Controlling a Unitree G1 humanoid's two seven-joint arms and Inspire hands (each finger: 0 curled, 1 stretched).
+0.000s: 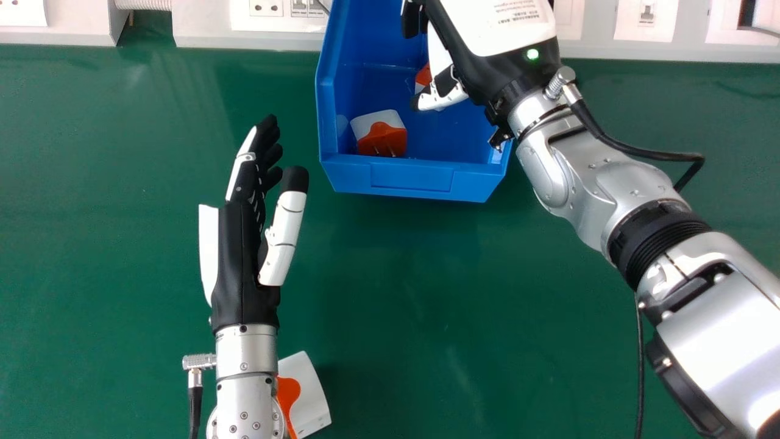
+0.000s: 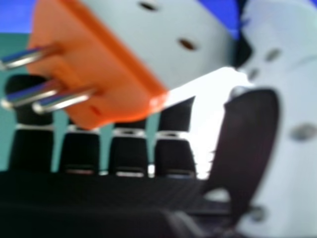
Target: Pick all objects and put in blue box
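The blue box (image 1: 411,178) stands at the table's far edge. My right hand (image 1: 496,67) is over its right part, and an orange and white plug (image 1: 423,74) shows beside its thumb, partly hidden. In the right hand view, my right hand (image 2: 171,153) is shut on the orange and white plug (image 2: 94,64), its metal pins sticking out and its white body against the thumb. Another orange and white plug (image 1: 382,137) lies inside the box near the front wall. My left hand (image 1: 244,244) is open above the table; a white and orange adapter (image 1: 309,396) lies partly under its wrist.
The green table (image 1: 457,305) extends around the box. White wall sockets (image 1: 266,8) and grey trunking (image 1: 244,39) run along the back. A black cable (image 1: 658,155) loops beside my right wrist, and another cable (image 1: 195,408) hangs by my left wrist.
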